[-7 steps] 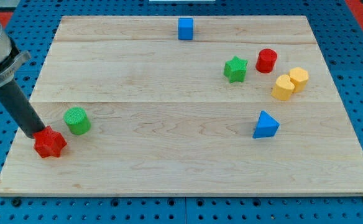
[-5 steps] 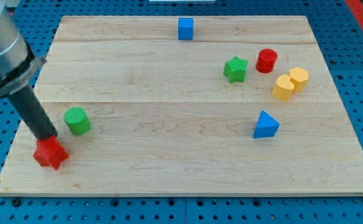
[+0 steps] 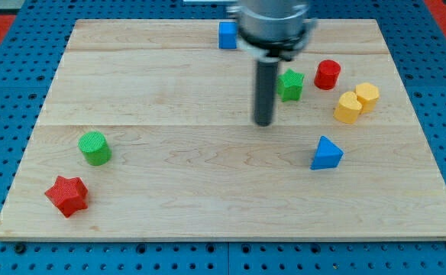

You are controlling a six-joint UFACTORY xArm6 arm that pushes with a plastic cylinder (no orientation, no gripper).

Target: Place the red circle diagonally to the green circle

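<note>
The red circle (image 3: 328, 74) stands near the view's upper right on the wooden board (image 3: 169, 206). The green circle (image 3: 95, 147) stands far away at the view's left. My tip (image 3: 263, 122) is at mid-board, just below and left of the green star (image 3: 289, 84), and left of the red circle with a gap. It touches no block that I can see.
A red star (image 3: 67, 195) lies below and left of the green circle. A blue cube (image 3: 227, 35) is at the top, partly behind the rod. Two yellow blocks (image 3: 356, 102) sit at the right, a blue triangle (image 3: 327, 153) below them.
My tip has left the red star at the view's lower left and swept right to mid-board near the green star. The red star shifted slightly down; other blocks stayed.
</note>
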